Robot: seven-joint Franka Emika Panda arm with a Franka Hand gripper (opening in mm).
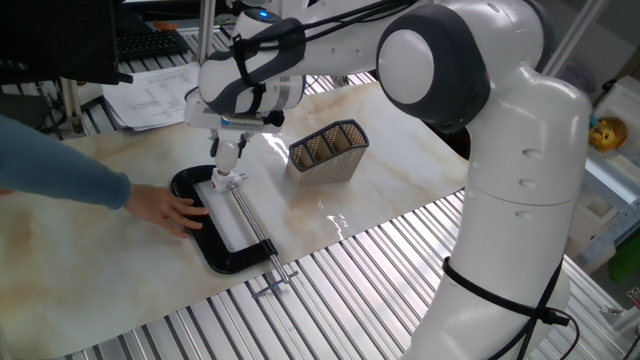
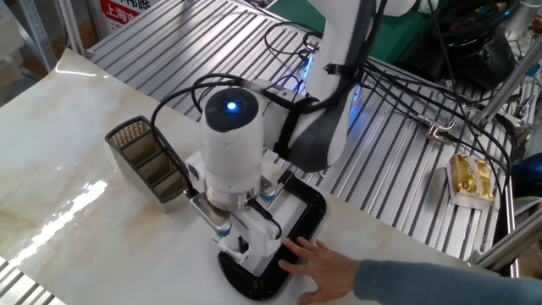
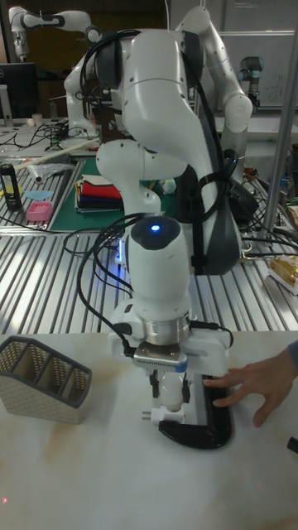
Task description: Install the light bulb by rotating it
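My gripper points straight down over the left end of a black C-clamp. It is shut on the light bulb, a small white globe that shows between the dark fingers. In the one fixed view the gripper hangs over the clamp's far end, with a small white piece just beneath the fingertips. The other fixed view has the gripper low over the clamp, and the bulb is hidden by the wrist there.
A person's hand presses flat on the clamp; it also shows as a hand at the right. A mesh basket stands to the right of the clamp. Two metal rods lie along the clamp. Papers lie at the back.
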